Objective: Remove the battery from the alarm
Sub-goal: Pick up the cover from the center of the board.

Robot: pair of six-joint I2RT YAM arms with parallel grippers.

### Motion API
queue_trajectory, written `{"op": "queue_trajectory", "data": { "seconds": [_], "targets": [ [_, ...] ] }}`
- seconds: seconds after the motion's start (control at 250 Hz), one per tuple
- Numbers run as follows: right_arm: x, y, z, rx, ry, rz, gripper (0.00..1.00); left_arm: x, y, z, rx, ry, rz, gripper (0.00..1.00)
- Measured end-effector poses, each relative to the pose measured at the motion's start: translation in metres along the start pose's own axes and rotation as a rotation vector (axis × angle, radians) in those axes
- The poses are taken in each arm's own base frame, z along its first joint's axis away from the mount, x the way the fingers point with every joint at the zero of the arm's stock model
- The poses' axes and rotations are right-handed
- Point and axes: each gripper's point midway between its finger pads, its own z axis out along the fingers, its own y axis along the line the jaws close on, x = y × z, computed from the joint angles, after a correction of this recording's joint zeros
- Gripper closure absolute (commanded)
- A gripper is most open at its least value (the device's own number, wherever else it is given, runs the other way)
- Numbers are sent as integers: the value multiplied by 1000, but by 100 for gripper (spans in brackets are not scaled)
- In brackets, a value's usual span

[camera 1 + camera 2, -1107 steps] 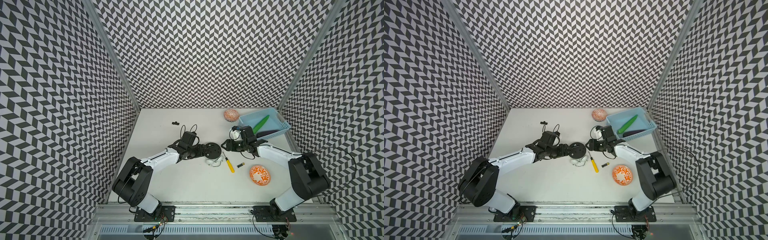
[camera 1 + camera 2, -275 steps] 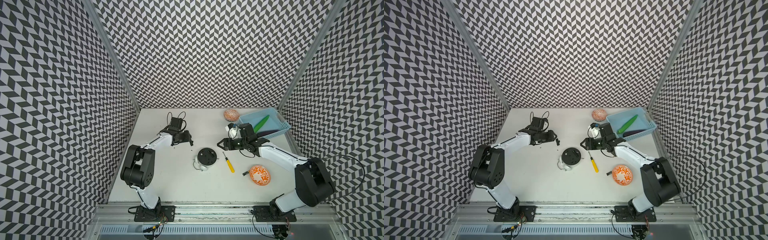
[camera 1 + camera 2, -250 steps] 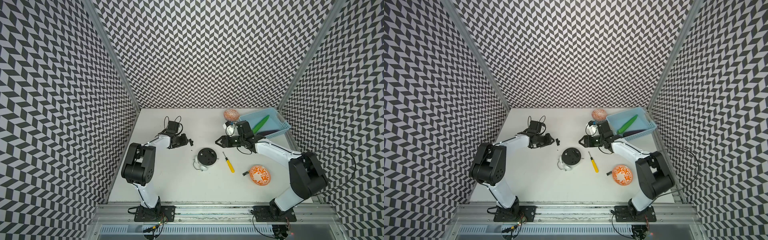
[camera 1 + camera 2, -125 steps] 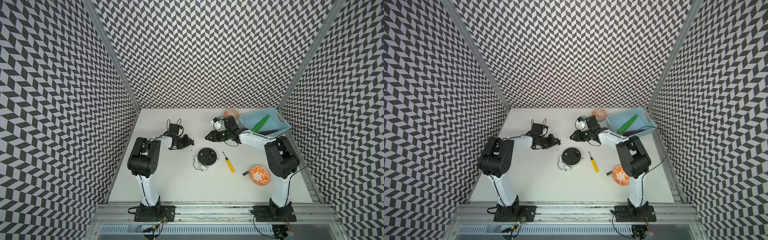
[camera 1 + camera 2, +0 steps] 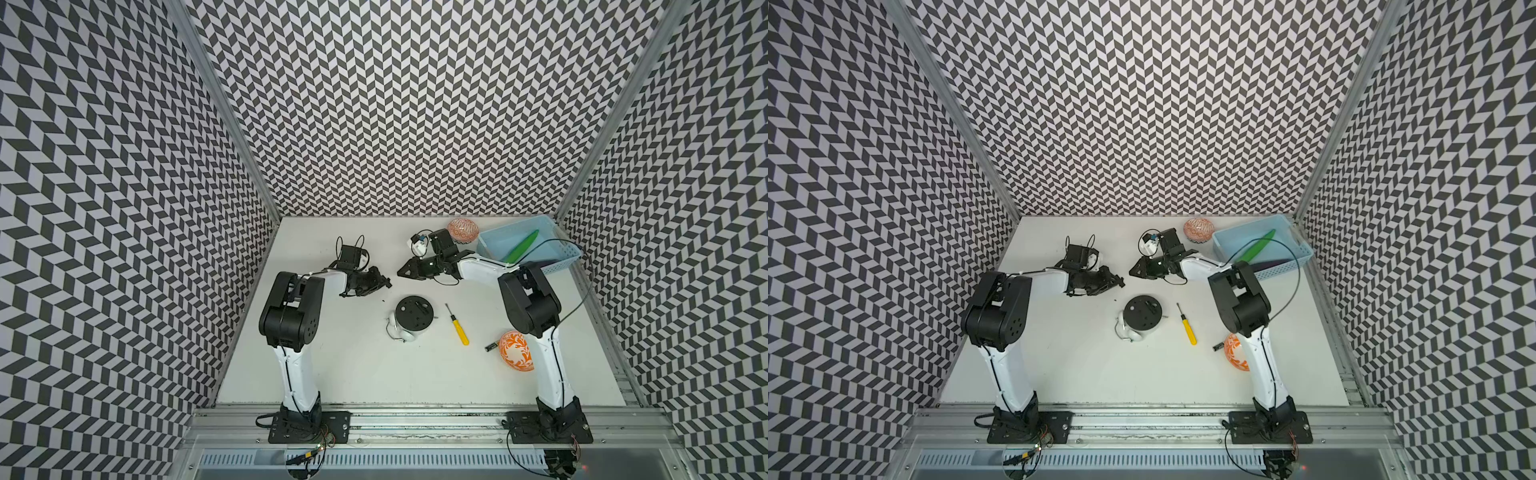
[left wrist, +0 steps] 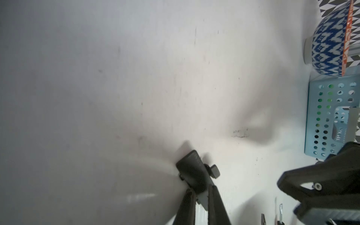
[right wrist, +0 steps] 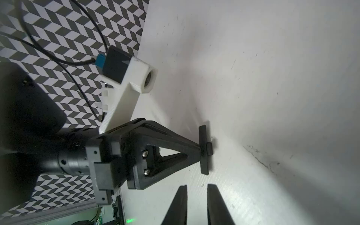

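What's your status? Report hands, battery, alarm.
Left hand shut on a small black plate; right hand empty, slightly open. Battery out, on table beside orange bowl; alarm face down. Screwdriver lies between them.

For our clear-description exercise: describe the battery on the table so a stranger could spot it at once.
On the white table, find the orange patterned bowl nearest the front rail. The battery lies beside its rim, toward the yellow screwdriver. It is a tiny dark cylinder, far shorter than the screwdriver.
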Motion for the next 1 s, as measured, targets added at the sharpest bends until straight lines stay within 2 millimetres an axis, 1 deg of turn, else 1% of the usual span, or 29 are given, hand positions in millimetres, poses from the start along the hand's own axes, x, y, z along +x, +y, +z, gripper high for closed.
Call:
{"op": "queue_trajectory", "data": {
  "seconds": [0.124,0.184,0.256,0.365,0.481,0.573,0.609,0.673,0.837,0.905,0.997],
  "targets": [
    [1,-5,5,4,4,9,78,-9,-4,9,1,-5,15,86],
    [4,-7,5,6,6,19,79,-10,-10,13,8,-5,27,87],
    [6,-10,6,13,8,36,79,-7,-17,18,14,2,42,87],
    [9,-20,4,28,1,78,79,1,-26,22,24,15,59,87],
    [13,-31,2,45,-1,131,79,4,-30,24,27,21,64,87],
    [12,-35,2,47,-5,147,78,5,-30,24,27,22,65,87],
    [11,-37,2,47,-7,150,78,5,-29,25,26,22,64,86],
    [7,-40,4,46,-14,151,76,3,-29,25,25,19,62,82],
    [-7,-41,13,28,-29,122,77,-2,-26,23,25,3,44,81],
    [-12,-41,17,16,-32,109,78,-6,-25,24,25,-1,38,83],
    [-13,-42,21,3,-28,106,79,-11,-26,28,28,-4,39,89]
  ]
}}
